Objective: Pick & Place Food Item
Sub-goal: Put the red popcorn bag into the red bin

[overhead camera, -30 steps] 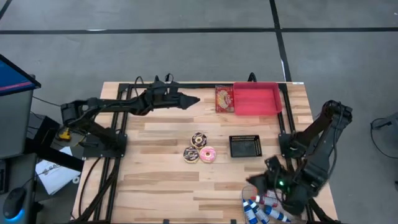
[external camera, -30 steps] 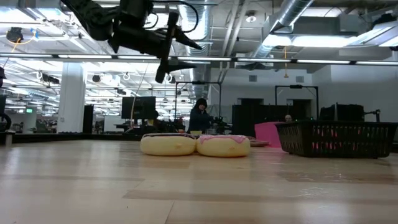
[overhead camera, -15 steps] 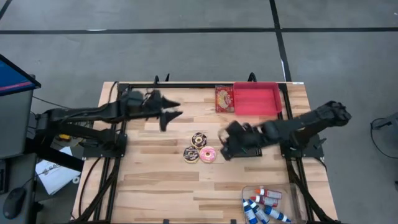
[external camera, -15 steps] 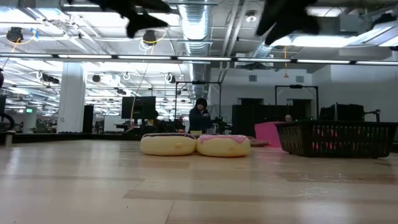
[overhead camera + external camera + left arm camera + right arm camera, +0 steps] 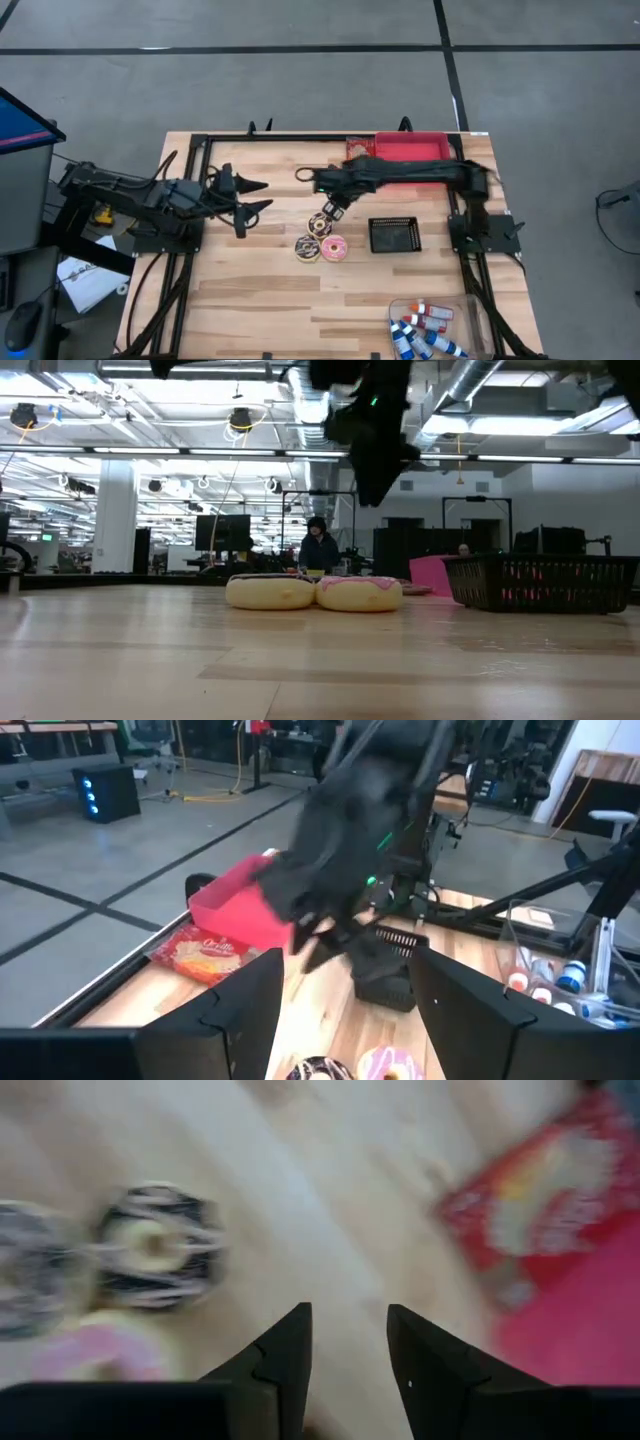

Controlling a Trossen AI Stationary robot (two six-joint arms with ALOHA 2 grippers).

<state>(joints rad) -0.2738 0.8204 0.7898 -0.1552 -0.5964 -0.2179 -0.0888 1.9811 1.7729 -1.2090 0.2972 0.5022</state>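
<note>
Worktop: pale wooden slats, framed by dark metal rails.

Food items: three ring doughnuts clustered near the centre of the worktop. Dark chocolate-iced doughnut with white stripes at the far point of the cluster; second dark striped doughnut and pink-iced doughnut side by side nearer the front, touching or almost touching. All three flat on the worktop, none held.

Other items, placed from the doughnut cluster: small black mesh basket just to the right; red plastic tray at the far right edge, with a red printed snack packet lying against its left side; clear plastic bin holding blue-and-white tubes at the near right corner.

Right gripper: at the end of the arm stretched across from the right, above bare worktop just beyond and to the right of the far striped doughnut, pointing steeply down. Fingers a narrow gap apart, nothing between them; no contact with the doughnut.

Left gripper: well left of the doughnut cluster, raised off the worktop, roughly level, facing the cluster. Fingers spread wide, holding nothing.

Background in the low view: a person in dark clothing standing well behind the worktop.
</note>
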